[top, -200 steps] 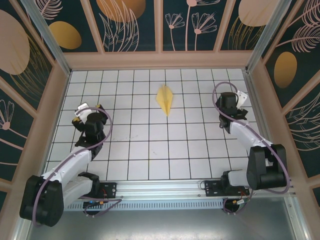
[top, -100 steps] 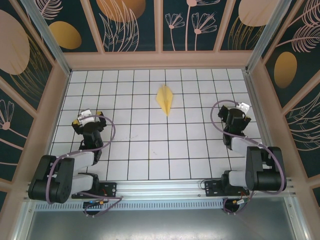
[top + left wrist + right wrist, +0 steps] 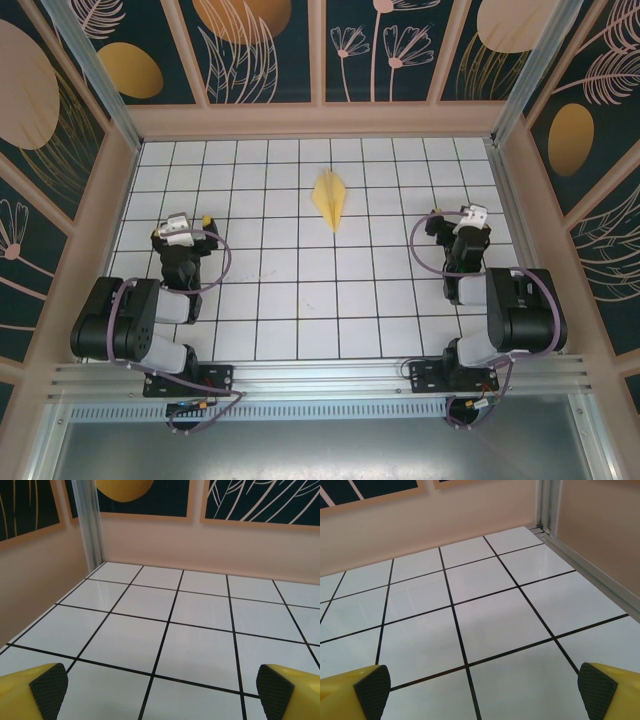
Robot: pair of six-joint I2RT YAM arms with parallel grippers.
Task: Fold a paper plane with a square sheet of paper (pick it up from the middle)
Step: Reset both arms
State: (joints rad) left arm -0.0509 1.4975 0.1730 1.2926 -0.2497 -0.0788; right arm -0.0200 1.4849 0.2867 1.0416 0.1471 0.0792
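The paper plane [image 3: 330,198] (a slim yellow dart) lies flat on the far-centre tiles.

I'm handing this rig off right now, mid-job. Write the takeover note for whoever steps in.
Left gripper: open, empty, above the table near its own base.
Right gripper: open, empty, likewise near its base.
Paper plane: a folded yellow dart lying flat on the far middle of the table, beyond both grippers and touched by neither.
Done: the folding looks finished.
Left: apparently nothing; the crease quality cannot be judged from these views.
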